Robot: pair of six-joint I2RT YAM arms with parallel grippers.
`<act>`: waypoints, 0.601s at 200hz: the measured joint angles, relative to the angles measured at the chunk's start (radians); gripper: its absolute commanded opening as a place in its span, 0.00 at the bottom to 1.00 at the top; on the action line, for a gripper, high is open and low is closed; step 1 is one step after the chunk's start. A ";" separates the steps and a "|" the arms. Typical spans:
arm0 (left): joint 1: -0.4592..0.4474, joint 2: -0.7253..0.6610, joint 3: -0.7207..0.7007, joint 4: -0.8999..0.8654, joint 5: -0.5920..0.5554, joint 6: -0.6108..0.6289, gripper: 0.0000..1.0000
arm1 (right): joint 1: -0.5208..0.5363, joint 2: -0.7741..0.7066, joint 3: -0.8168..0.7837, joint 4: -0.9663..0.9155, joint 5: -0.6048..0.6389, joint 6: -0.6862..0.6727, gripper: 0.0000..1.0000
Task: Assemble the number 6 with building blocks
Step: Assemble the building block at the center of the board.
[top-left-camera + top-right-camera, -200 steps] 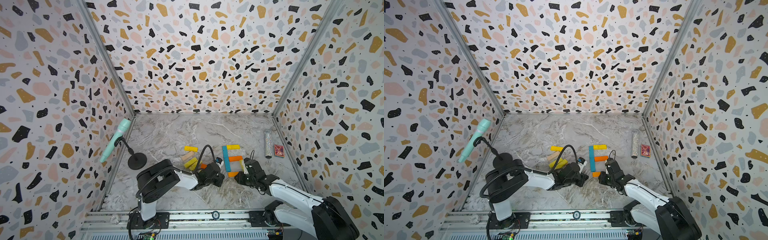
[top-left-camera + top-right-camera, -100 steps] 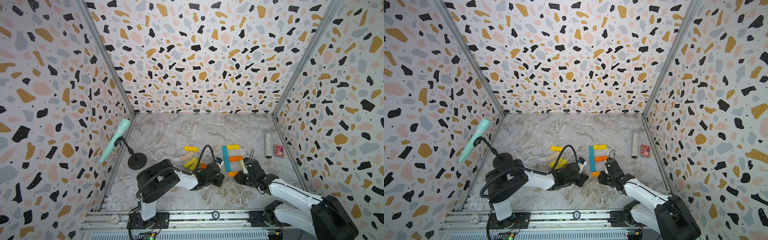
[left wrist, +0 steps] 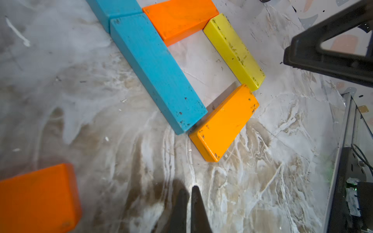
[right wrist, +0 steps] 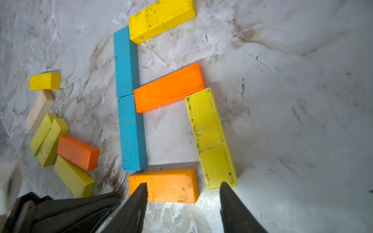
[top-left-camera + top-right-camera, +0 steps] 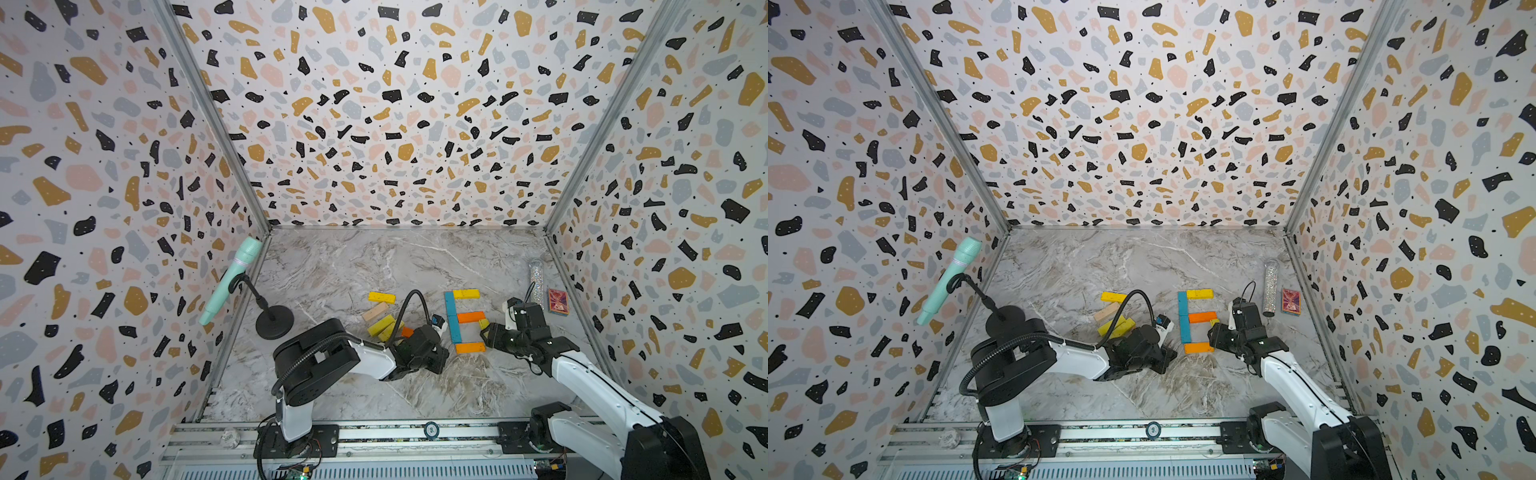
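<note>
While the left gripper (image 3: 187, 201) is shut, the yellow block (image 4: 210, 137) is seen pointing straight away from the open right gripper (image 4: 183, 185).

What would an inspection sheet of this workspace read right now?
Surface: marble-print tabletop, brown scuffs.
Job's things: two blue blocks, yellow top block, orange middle block, lime block and orange bottom block lie flat as a 6; spare blocks clustered beside it.
Clutter: glitter tube, red card box, teal microphone on a stand.
Grippers: left gripper shut, empty; right gripper open, fingers apart over the 6's lower end, holding nothing.
Cables: black cable arches over the left arm.
Surroundings: terrazzo-print walls, metal rail in front.
</note>
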 measured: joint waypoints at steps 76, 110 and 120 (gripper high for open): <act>0.000 0.000 -0.011 0.021 -0.001 -0.001 0.00 | -0.037 0.180 0.060 0.038 -0.006 -0.084 0.69; 0.000 0.000 -0.011 0.023 -0.001 -0.001 0.00 | -0.038 0.210 0.056 0.074 -0.027 -0.085 0.70; 0.000 0.000 -0.011 0.024 -0.001 -0.001 0.00 | -0.038 0.217 0.056 0.083 -0.029 -0.085 0.70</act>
